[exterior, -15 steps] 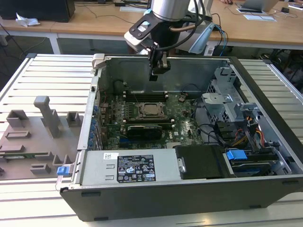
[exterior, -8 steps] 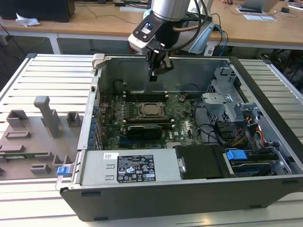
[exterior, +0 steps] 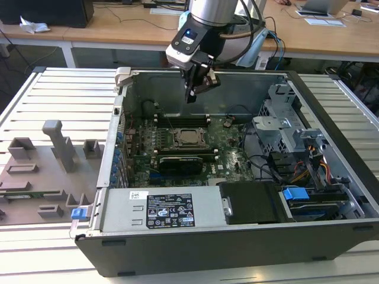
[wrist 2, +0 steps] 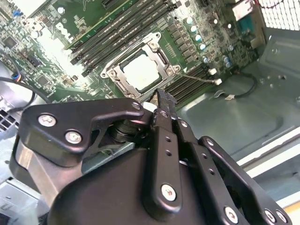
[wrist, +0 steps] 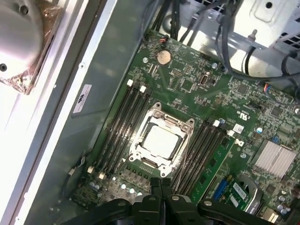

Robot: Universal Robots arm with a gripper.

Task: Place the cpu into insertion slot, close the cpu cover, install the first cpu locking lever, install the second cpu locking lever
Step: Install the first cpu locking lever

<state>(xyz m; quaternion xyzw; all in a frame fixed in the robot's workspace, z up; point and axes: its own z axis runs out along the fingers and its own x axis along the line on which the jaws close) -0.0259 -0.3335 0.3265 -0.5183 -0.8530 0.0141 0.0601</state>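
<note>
gripper (exterior: 191, 96): fingers pressed together, holding nothing, hovering above the motherboard (wrist: 187, 84). cpu (wrist: 160, 140): lying in the insertion slot (wrist: 149, 162), cpu cover (wrist: 139, 137) flat around it, between memory slots (wrist: 123, 123).

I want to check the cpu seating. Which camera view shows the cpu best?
The first wrist view: the cpu lies whole and unobstructed, framed by the cpu cover. The second wrist view shows it at a slant, just beyond the claw. The exterior view shows it tiny.

Robotics lab: slatted metal workbench (exterior: 59, 94), open computer case (exterior: 237, 248), wooden desks (exterior: 118, 29) behind
</note>
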